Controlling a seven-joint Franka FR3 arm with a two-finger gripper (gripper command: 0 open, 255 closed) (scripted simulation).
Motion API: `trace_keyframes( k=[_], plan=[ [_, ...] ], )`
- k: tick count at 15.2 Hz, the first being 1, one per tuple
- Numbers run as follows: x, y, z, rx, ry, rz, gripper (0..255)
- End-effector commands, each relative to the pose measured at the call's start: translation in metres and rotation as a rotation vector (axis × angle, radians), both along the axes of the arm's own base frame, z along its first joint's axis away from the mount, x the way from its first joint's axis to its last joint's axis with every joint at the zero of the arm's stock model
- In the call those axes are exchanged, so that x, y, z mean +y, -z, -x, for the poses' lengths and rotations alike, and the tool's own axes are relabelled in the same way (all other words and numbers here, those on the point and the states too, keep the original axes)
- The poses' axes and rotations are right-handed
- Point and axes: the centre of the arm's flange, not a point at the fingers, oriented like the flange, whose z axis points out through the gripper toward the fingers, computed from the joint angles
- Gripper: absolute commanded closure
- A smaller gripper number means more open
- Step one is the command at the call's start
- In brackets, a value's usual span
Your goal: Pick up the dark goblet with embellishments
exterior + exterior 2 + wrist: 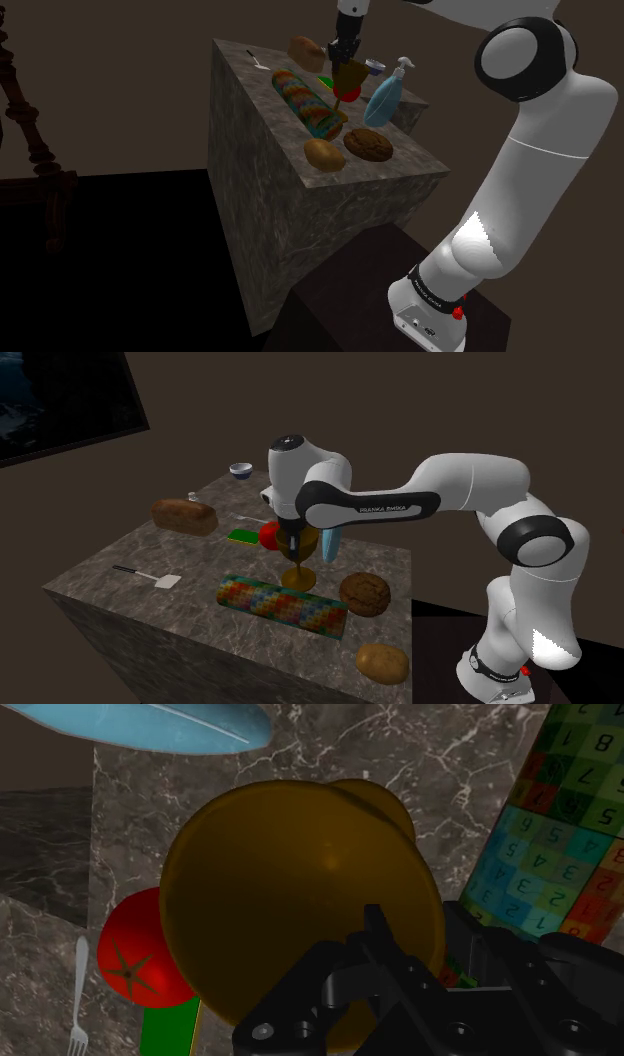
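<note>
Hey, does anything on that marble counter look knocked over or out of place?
The blue pump bottle seems to stand upright on the counter rather than lying tipped over, just to the shoulder view's right of the goblet that the hand grips. Nothing looks spilled or broken.

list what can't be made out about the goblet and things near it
- Goblet embellishments: too small in the shoulder view, none discernible in the wrist view.
- Goblet bowl, second exterior view: partly hidden behind the hand.
- Blue bottle, wrist view: cut off by the edge.
- Green item beside the tomato: covered by the goblet, cut off.
</note>
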Motion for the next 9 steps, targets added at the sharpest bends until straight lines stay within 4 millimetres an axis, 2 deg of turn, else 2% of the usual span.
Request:
trace_keyframes(
  k=[1, 2, 9],
  plan=[
    [0.0, 0.001, 0.0, 0.001, 0.0, 0.0, 255],
    [0.0, 0.001, 0.0, 0.001, 0.0, 0.0, 255],
    [0.0, -0.036, 0.0, 0.001, 0.0, 0.0, 255]
  ],
)
